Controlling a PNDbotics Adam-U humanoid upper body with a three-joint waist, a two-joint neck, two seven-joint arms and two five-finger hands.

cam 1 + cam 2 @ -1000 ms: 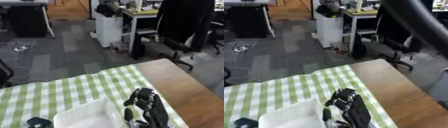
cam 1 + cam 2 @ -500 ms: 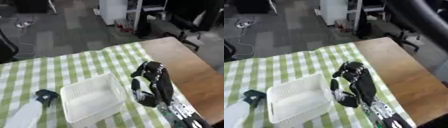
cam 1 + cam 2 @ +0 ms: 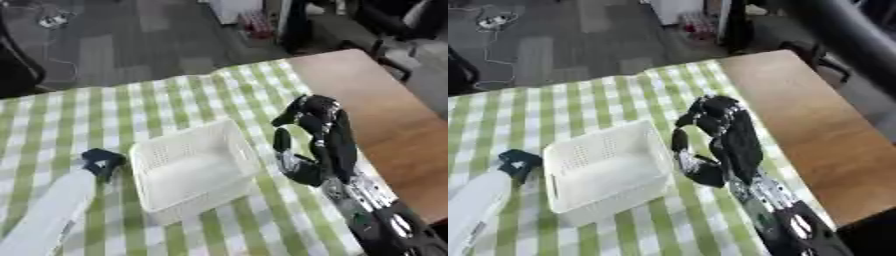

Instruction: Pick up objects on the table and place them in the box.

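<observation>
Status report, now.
Right robot hand curled, empty, beside basket. White object at basket's left side, unclear what; left robot hand's fingers unclear. Basket empty. Nothing in the way.

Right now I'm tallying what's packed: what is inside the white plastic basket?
The white perforated plastic basket shows only its bare white floor; nothing visible inside. The near wall hides a strip of floor.

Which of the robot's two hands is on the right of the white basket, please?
The right hand, black with curled fingers, is just right of the white basket. A white object shows at its left, unclear what.
</observation>
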